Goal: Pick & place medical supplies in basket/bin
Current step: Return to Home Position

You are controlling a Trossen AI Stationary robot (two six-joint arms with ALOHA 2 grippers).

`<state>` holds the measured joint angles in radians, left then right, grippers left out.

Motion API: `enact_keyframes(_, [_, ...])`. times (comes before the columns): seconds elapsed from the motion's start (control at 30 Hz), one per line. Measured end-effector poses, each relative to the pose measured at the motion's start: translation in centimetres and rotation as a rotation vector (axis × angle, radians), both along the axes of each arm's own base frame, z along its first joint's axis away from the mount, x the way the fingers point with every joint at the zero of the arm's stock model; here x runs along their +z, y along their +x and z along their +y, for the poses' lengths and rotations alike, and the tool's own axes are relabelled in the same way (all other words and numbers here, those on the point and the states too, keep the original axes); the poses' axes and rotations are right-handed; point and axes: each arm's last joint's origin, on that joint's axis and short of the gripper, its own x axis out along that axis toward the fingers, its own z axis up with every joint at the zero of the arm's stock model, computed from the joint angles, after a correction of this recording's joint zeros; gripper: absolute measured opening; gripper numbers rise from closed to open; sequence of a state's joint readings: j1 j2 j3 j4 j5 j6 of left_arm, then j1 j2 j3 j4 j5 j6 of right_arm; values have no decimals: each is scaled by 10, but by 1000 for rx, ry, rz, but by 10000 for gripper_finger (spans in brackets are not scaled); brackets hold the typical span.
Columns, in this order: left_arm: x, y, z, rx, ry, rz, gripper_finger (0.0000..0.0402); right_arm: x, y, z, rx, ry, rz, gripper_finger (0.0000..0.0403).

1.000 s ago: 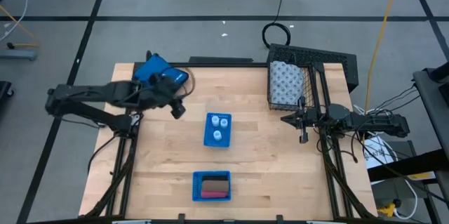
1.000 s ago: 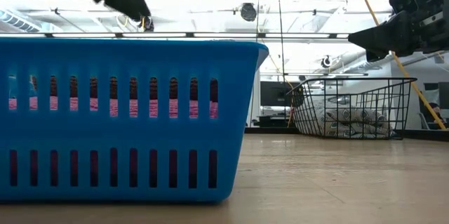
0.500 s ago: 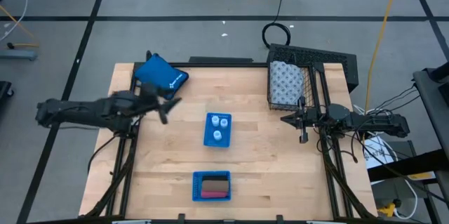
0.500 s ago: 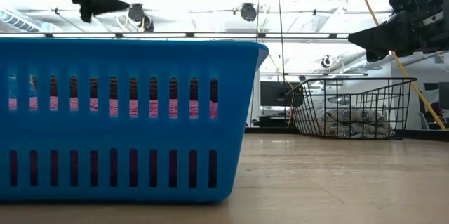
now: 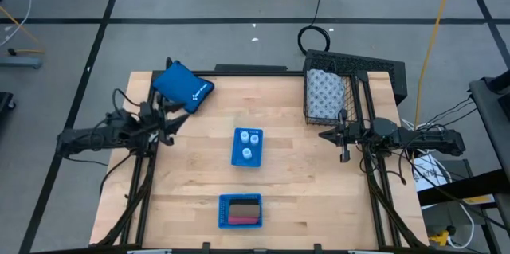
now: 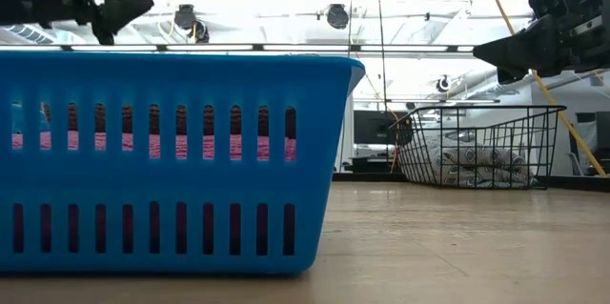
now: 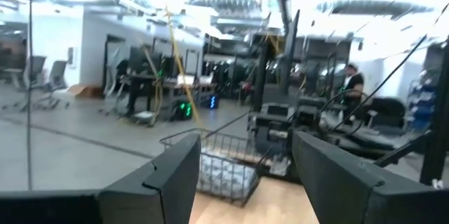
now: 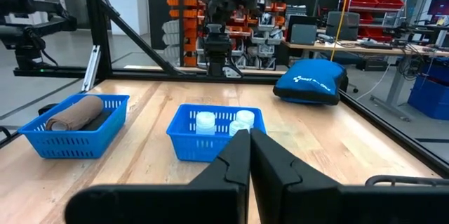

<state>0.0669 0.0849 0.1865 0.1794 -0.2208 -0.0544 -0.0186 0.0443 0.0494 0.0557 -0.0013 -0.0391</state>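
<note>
Three tiny white bottles (image 5: 249,144) stand in a small blue tray (image 5: 236,158) at the table's middle. Pink and brown cloths (image 5: 241,210) lie in a second blue tray (image 5: 223,211) near the front edge. The black wire basket (image 5: 355,67) stands at the far right corner with the dotted white roll (image 5: 324,93) inside it. My left gripper (image 5: 174,119) hovers open and empty by the table's left edge, pointing roughly level toward the basket (image 7: 217,161). My right gripper (image 5: 325,134) waits shut and empty at the right edge, in front of the basket.
A blue zipped pouch (image 5: 182,87) lies at the far left corner, just beyond my left gripper. The low view is filled by the front blue tray (image 6: 172,161), with the basket (image 6: 477,147) behind it. Bare wood lies between the trays and both arms.
My left gripper has drawn back from beside the pouch toward the table's left edge and kept about the same height. It has tipped up from pointing steeply down to about level, staying open and empty. Nothing on the table has moved.
</note>
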Motion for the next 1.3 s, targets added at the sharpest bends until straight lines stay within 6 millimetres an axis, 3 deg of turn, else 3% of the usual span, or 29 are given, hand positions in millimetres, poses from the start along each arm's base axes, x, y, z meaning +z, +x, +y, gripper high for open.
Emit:
enact_keyframes(0.37, [-47, 11, 0, -37, -57, 25, 234, 0, 0, 0, 0, 0, 0, 0])
enact_keyframes(0.6, [-52, 14, -3, -124, 26, 106, 234, 0, 0, 0, 0, 0, 0, 0])
enact_keyframes(0.93, [-65, 15, -2, -106, -17, 243, 234, 0, 0, 0, 0, 0, 0, 0])
enact_keyframes(1.3, [-71, 15, -2, -107, 68, 333, 235, 0, 0, 0, 0, 0, 0, 0])
